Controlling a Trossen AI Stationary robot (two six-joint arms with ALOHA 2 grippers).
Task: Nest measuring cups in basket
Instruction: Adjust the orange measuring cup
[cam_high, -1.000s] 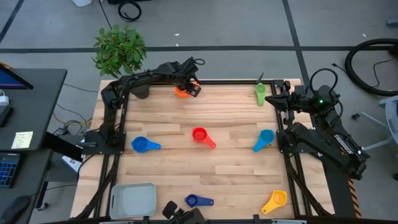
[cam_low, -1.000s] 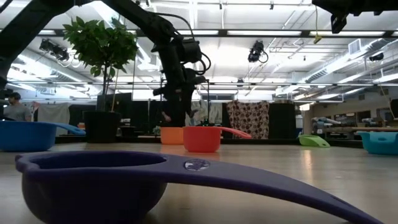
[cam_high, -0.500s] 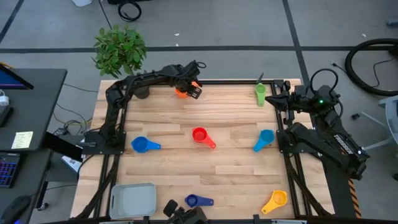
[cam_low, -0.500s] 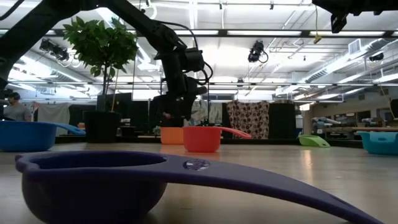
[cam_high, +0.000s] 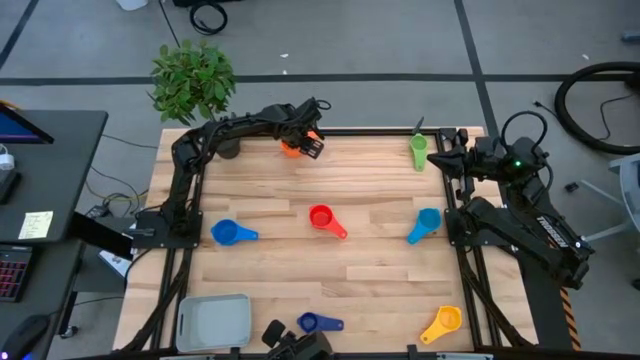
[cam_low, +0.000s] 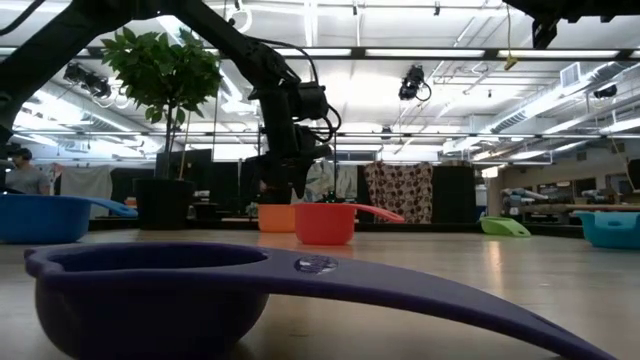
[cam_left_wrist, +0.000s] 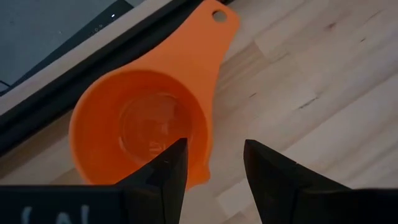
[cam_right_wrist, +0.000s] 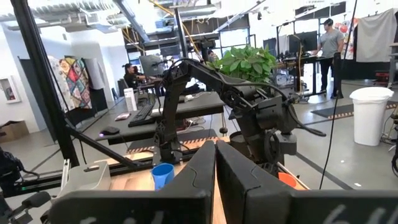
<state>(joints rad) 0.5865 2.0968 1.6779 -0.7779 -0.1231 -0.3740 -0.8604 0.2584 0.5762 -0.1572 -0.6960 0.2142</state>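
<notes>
Now the left gripper (cam_left_wrist: 212, 163) has dropped closer over the orange cup (cam_left_wrist: 140, 124), jaws parted astride its rim (grasp imminent); right gripper (cam_right_wrist: 215, 180) clenched, idle.

A dark blue measuring cup (cam_low: 150, 300) is seen closest, its handle extended to the right. Farther back, the orange cup (cam_low: 276, 217) and red cup (cam_low: 325, 223) are seen side by side. The left gripper (cam_low: 283, 187) is positioned directly above the orange cup. A potted plant (cam_low: 165, 120) is seen at left, a green cup (cam_low: 505, 227) at right.
</notes>
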